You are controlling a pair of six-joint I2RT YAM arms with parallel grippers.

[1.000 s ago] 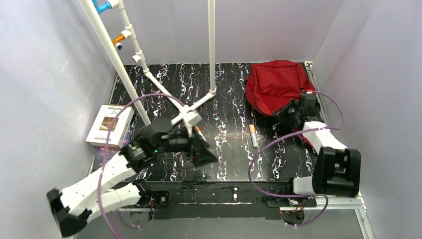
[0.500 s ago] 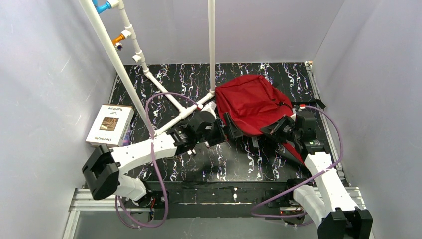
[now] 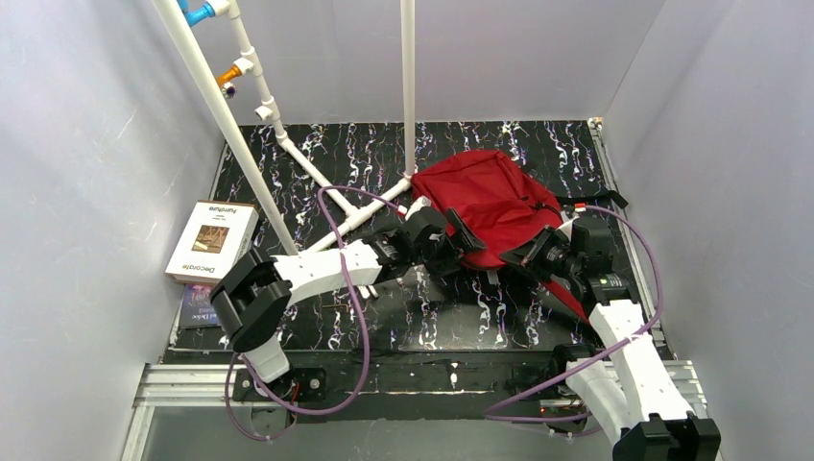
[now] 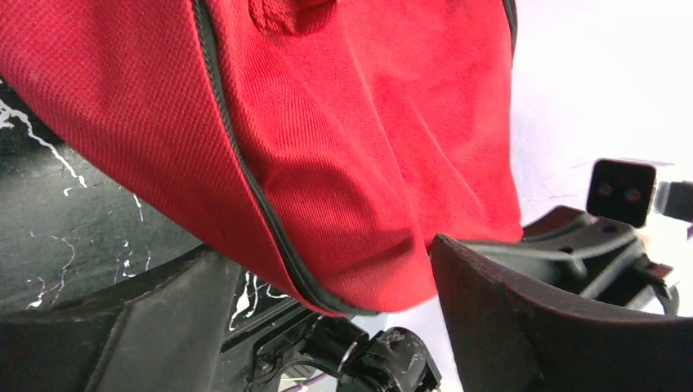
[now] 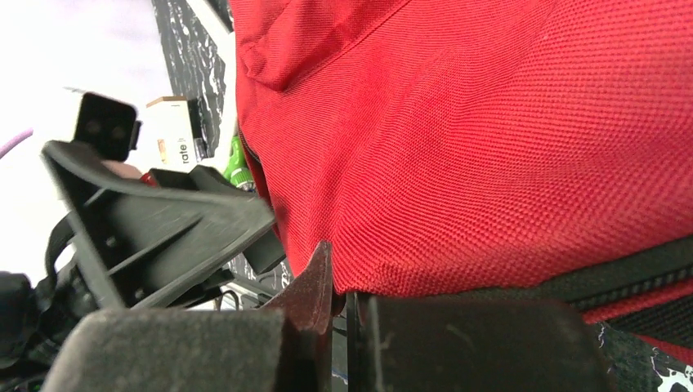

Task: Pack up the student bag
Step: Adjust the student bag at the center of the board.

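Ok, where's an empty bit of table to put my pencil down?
Bare table shows in the far right corner behind the student bag, and the far strip between the white pipes and bag. Crowded: the middle, where left pincer and right pincer meet the bag.

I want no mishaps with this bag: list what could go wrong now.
The right gripper is shut on a thin fold of the student bag by its zip; that fold may slip out. The left gripper is open around the bag's edge and might close on loose fabric. The bag lies beside the white pipe frame and could snag there.
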